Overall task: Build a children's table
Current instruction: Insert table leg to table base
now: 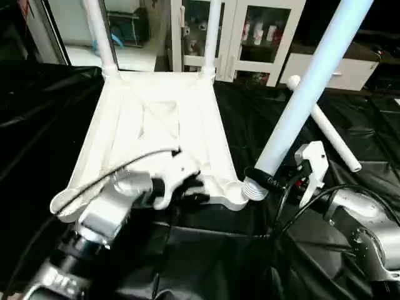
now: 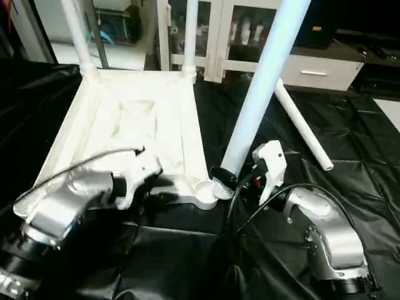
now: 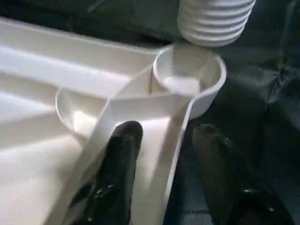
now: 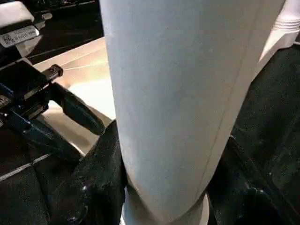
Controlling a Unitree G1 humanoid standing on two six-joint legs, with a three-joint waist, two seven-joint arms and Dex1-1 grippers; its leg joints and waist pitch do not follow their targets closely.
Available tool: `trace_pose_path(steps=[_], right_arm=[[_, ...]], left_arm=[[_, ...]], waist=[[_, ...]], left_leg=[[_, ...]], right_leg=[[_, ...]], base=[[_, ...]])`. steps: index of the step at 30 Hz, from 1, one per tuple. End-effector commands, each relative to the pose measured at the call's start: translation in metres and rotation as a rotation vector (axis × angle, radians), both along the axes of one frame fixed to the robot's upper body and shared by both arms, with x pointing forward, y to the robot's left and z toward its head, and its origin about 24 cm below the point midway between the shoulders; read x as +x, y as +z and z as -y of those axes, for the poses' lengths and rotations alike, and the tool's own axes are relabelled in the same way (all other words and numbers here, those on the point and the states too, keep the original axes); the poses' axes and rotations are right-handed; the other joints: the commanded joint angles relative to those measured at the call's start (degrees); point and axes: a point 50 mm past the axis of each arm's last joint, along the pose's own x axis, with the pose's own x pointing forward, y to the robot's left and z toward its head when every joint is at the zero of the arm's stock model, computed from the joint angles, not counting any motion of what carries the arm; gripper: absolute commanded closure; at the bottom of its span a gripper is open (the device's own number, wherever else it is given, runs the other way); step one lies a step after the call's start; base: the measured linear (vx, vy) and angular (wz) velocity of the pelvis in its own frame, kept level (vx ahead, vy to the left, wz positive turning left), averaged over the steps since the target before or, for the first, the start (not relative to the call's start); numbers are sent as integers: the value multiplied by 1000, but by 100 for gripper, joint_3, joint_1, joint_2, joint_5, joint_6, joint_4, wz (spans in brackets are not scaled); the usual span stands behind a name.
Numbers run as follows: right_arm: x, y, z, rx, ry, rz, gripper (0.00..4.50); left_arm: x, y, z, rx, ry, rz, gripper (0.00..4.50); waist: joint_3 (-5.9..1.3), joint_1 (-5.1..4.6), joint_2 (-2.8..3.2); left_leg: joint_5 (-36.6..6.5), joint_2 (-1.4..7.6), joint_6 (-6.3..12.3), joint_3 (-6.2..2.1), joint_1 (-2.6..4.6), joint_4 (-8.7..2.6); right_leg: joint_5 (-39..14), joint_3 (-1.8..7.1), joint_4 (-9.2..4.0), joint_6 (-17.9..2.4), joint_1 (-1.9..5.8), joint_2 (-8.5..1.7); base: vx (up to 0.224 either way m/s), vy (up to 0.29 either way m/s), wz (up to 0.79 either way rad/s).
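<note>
Right claw (image 1: 267,181) is clamped on a white leg (image 1: 306,94) near its ribbed threaded end, which is held tilted just beside the near-right corner socket (image 3: 190,75) of the upturned table top (image 1: 156,131) — not yet seated in it. Left claw (image 3: 164,159) is spread, one black finger (image 3: 115,168) laid inside the ribbed underside and the other outside the rim, so the edge is straddled close to that same socket. Two legs (image 1: 100,37) are already stood upright in the far corners. A fourth leg (image 1: 331,134) is left lying on the black sheet (image 1: 206,250) to the right.
</note>
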Motion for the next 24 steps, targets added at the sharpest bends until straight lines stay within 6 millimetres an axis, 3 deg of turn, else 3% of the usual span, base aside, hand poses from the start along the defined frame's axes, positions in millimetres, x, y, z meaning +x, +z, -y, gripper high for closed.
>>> trace_pose_path(steps=[1,8,13,19,22,23,24], right_arm=[[-3,9,6,-6,2,34,261],[-6,10,10,-20,5,28,261],[-6,11,10,-27,12,26,261],[-7,11,7,-25,20,25,261],[-9,11,6,-25,27,22,261],[-9,11,6,-25,28,21,261],[-10,11,6,-25,29,21,261]], left_arm=[[1,5,1,6,-43,18,215],[6,-4,-6,90,-144,-6,215],[10,-11,-9,131,-155,-34,215],[14,-24,-2,118,-156,-56,215],[22,-25,3,102,-136,-38,215],[24,-25,3,102,-138,-37,215],[25,-25,4,102,-139,-36,215]], waist=[[-371,18,23],[-368,-4,32],[-384,-7,43],[-390,11,51],[-383,15,55],[-384,24,86],[-381,22,69]], left_leg=[[-974,494,129,-210,95,-475],[-1162,493,53,-211,115,-488],[-1054,491,37,-207,117,-475],[-999,496,84,-200,116,-457],[-1168,501,42,-207,117,-468],[-1211,500,15,-209,128,-466],[-1227,498,20,-204,123,-470]], right_leg=[[-480,248,-354,-1407,205,-404],[-754,250,-380,-1347,189,-401],[-529,249,-347,-1396,196,-403],[-324,248,-340,-1509,206,-415],[-523,251,-363,-1489,216,-431],[-587,256,-368,-1470,209,-438],[-628,257,-386,-1451,209,-432]], base=[[0,0,0],[0,0,0],[0,0,0],[0,0,0],[0,0,0],[0,0,0],[0,0,0]])
